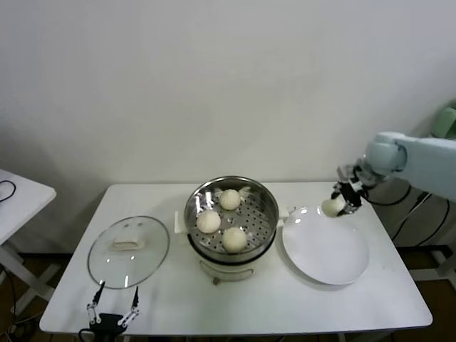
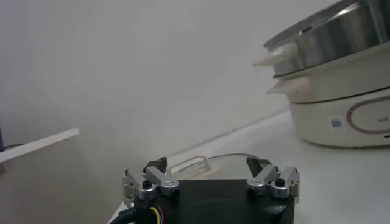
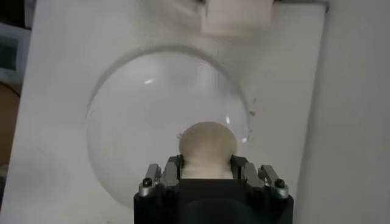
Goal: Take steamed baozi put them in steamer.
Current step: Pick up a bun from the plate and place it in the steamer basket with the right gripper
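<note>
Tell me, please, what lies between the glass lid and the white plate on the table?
In the head view, the steamer stands between the glass lid and the plate.

Clamped in the right gripper (image 3: pixel 206 170): one off-white baozi (image 3: pixel 206 148), above a white plate (image 3: pixel 131 115) on a white table (image 3: pixel 58 73).

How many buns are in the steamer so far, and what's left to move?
Done: three baozi sit on the perforated tray of the steamer. In hand: the right gripper is shut on the fourth baozi above the far edge of the white plate. Left: carry it into the steamer. The left gripper waits open by the glass lid.
</note>
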Available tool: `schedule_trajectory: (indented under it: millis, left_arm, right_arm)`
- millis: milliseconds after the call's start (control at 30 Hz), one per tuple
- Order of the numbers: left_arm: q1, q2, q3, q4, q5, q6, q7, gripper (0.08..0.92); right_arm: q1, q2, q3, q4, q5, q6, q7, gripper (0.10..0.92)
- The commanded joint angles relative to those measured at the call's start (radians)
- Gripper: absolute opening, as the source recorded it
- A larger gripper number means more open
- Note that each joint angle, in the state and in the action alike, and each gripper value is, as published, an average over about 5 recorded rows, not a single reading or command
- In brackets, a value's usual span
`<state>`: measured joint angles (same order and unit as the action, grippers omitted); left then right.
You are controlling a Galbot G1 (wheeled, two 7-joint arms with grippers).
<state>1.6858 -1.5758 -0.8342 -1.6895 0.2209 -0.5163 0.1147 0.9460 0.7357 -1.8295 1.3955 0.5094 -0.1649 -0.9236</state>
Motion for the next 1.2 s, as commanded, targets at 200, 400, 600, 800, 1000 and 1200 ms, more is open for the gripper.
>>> schedule_trajectory:
  millis: [200,400,600,800,1000,1200]
  left_arm:
    - [-0.005,0.003,0.009,0.002,-0.003,0.001,0.002,0.823]
    - [-0.012,0.004,0.01,0.006,-0.003,0.003,0.003,0.823]
    - [-0.014,0.005,0.008,0.012,-0.003,0.004,0.003,0.823]
    - [-0.015,0.006,0.005,0.019,-0.004,0.002,0.003,0.823]
    - [-0.014,0.004,0.002,0.024,-0.004,-0.001,0.002,0.823]
    - [-0.014,0.004,-0.001,0.021,-0.005,-0.001,0.002,0.823]
  right_arm:
    - [0.274,0.119,-0.018,0.294,0.297,-0.141,0.071,0.543]
    - [0.082,0.17,0.081,0.277,0.225,-0.18,0.134,0.543]
    - [-0.084,0.224,0.15,0.203,0.13,-0.189,0.162,0.545]
    - [-0.193,0.262,0.192,0.116,0.072,-0.188,0.174,0.558]
    - [-0.269,0.286,0.225,0.057,0.032,-0.186,0.181,0.56]
    - [-0.306,0.299,0.245,0.023,0.015,-0.183,0.185,0.56]
